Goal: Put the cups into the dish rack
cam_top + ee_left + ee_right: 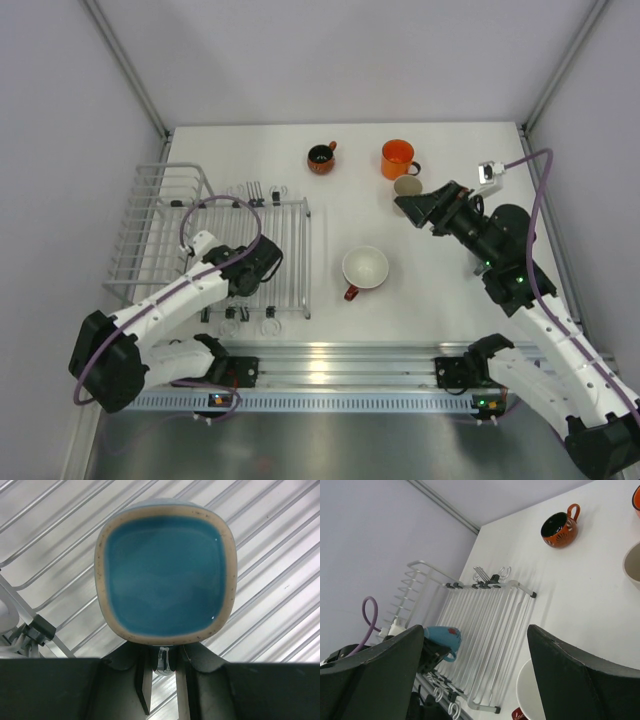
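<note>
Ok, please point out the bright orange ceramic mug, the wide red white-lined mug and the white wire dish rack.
Bright orange ceramic mug [398, 157]: top view, inside.
Wide red white-lined mug [365, 267]: top view, white inside.
White wire dish rack [292, 235]: top view, bare slats.

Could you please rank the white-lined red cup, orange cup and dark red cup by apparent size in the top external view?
1. white-lined red cup
2. orange cup
3. dark red cup, a little smaller than the orange one
</note>
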Robot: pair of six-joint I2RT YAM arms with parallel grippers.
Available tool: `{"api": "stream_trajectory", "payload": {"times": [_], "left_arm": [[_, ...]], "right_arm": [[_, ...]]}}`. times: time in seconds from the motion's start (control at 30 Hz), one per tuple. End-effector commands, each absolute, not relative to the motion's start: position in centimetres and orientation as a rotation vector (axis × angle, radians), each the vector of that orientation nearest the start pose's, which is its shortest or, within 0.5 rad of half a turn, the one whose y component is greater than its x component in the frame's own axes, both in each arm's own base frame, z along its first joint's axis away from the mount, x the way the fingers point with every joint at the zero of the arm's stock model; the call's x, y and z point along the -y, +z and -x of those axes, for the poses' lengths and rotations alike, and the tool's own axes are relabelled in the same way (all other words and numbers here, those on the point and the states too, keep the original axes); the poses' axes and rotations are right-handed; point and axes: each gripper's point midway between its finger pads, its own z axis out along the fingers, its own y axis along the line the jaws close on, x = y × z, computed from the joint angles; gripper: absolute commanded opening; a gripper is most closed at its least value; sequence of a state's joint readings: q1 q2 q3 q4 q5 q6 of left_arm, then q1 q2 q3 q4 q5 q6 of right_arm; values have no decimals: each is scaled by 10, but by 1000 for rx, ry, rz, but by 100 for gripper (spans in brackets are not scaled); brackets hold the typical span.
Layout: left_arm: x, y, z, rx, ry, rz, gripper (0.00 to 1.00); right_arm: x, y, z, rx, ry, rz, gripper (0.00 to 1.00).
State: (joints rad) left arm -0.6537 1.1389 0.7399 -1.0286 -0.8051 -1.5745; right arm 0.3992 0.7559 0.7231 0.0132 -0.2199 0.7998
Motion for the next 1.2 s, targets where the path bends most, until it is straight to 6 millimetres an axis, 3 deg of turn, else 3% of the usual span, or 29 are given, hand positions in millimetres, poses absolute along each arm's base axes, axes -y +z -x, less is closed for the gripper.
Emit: {"api": "stream_trajectory", "payload": {"times": [0.0,0.07,0.13,0.23,0.5,0.7,0.87,1.0,1.17], "left_arm": [[25,92,-208,-2010,328,1141,0],[22,91,-206,-2002,338,1158,0],[20,90,-206,-2000,345,1164,11],[16,91,-203,-1988,356,1182,17],[16,96,-207,-1976,345,1182,45],[21,107,-214,-1997,348,1128,48],[31,132,-237,-2110,457,866,46],[30,132,-238,-2176,597,767,47],[32,135,-237,-2163,594,762,53]], "right_arm": [[-182,341,-259,-1618,1088,-123,85],[-183,340,-258,-1621,1087,-121,85],[-182,341,-258,-1619,1083,-121,85],[-181,340,-258,-1622,1075,-122,85],[-180,339,-257,-1623,1070,-122,85],[-179,337,-259,-1631,1062,-123,85],[-179,334,-260,-1636,1054,-127,85],[-179,331,-261,-1643,1052,-137,85],[-177,333,-261,-1634,1042,-138,85]]}}
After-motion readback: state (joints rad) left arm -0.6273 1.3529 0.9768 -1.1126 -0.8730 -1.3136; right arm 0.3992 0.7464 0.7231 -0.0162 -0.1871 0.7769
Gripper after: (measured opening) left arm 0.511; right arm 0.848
